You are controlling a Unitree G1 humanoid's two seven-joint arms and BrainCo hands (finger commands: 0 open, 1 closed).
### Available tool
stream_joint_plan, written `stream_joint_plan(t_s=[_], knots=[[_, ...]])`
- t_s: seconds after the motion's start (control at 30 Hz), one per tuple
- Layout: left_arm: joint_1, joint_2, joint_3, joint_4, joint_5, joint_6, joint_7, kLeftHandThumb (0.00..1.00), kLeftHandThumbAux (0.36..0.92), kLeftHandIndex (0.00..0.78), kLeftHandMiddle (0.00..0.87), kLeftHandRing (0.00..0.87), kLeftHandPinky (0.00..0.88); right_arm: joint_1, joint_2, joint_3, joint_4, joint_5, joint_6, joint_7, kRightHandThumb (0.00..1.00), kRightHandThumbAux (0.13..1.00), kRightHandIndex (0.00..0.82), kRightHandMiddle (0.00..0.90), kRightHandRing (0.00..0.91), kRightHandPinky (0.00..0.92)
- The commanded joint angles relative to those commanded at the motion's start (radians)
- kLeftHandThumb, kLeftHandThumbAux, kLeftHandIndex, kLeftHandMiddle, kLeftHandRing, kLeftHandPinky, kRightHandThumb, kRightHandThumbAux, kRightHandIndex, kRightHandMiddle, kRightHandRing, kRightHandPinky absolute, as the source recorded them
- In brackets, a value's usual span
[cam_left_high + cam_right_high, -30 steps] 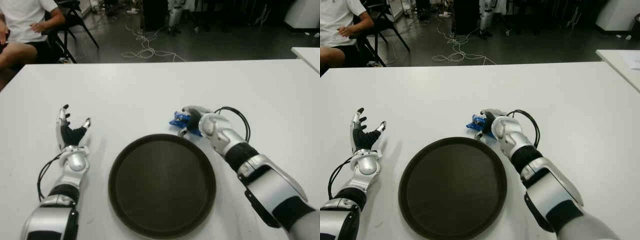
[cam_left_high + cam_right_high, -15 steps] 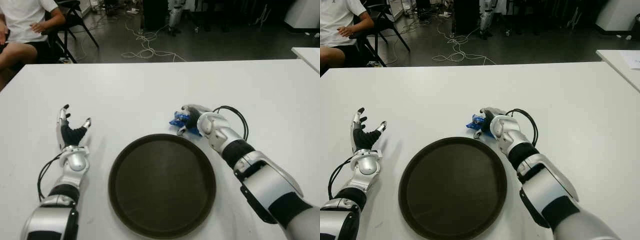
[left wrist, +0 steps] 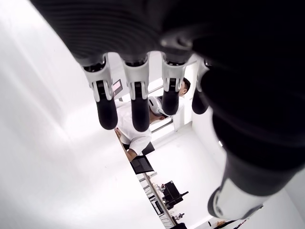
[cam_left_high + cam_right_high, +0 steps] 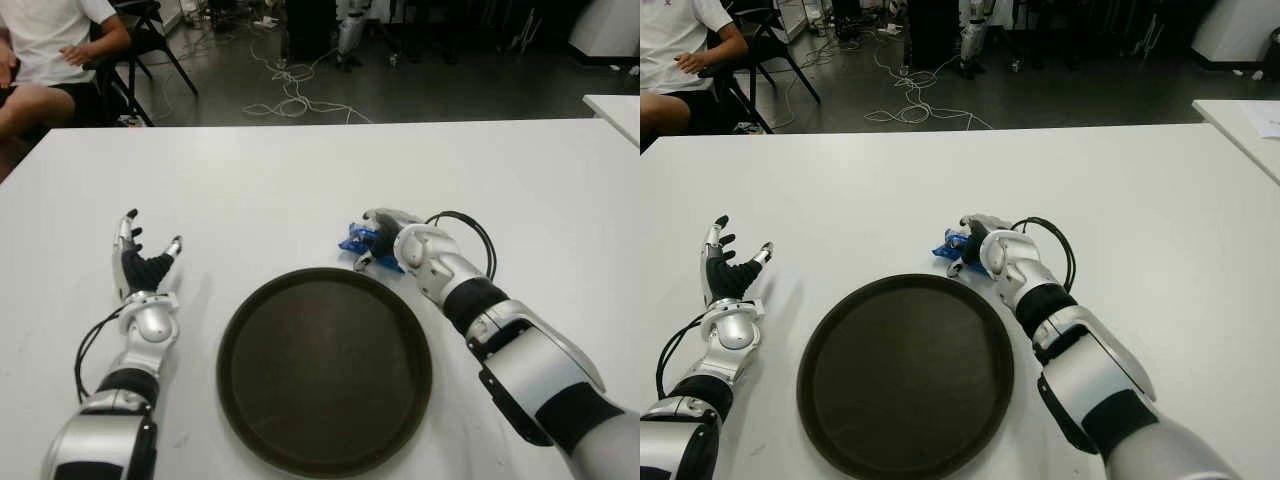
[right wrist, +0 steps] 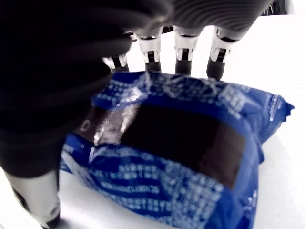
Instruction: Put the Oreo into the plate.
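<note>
I see the white table filling most of my view, with a person seated at its far left corner. The round dark plate sits near my edge, bare inside. My right hand is just beyond the plate's far right rim, fingers curled over the blue Oreo packet, which is on the table outside the plate. My left hand shows left of the plate, fingers spread wide, holding nothing.
</note>
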Motion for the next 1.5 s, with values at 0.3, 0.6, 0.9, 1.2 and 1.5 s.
stream_joint_plan(t_s=[0.3,0.6,0.9,1.2,1.5], knots=[[0.0,0.002,-0.003,-0.001,0.003,0.004,-0.001,0.253,0.773,0.107,0.115,0.138,0.191,0.004,-0.005,-0.001,-0.01,-0.001,-0.007,0.0,0.0,0.722,0.046,0.091,0.065,0.0],[0.001,-0.002,0.005,-0.003,-0.009,-0.001,-0.011,0.276,0.771,0.113,0.109,0.129,0.186,0.013,-0.015,0.002,-0.03,-0.005,0.0,-0.001,0.0,0.717,0.043,0.085,0.056,0.0],[0.002,-0.003,0.01,-0.004,-0.013,-0.006,-0.015,0.291,0.763,0.111,0.106,0.124,0.177,0.047,-0.033,-0.001,-0.1,-0.003,0.033,0.03,0.0,0.715,0.044,0.085,0.059,0.0],[0.003,-0.002,0.007,-0.003,-0.008,-0.012,-0.012,0.285,0.762,0.1,0.089,0.113,0.177,0.055,-0.056,0.015,-0.146,-0.007,0.051,0.112,0.0,0.693,0.049,0.089,0.068,0.0],[0.004,-0.003,0.005,-0.003,-0.005,-0.02,-0.008,0.288,0.769,0.107,0.105,0.131,0.202,0.051,-0.079,0.03,-0.159,-0.011,0.028,0.166,0.0,0.696,0.058,0.102,0.07,0.0]])
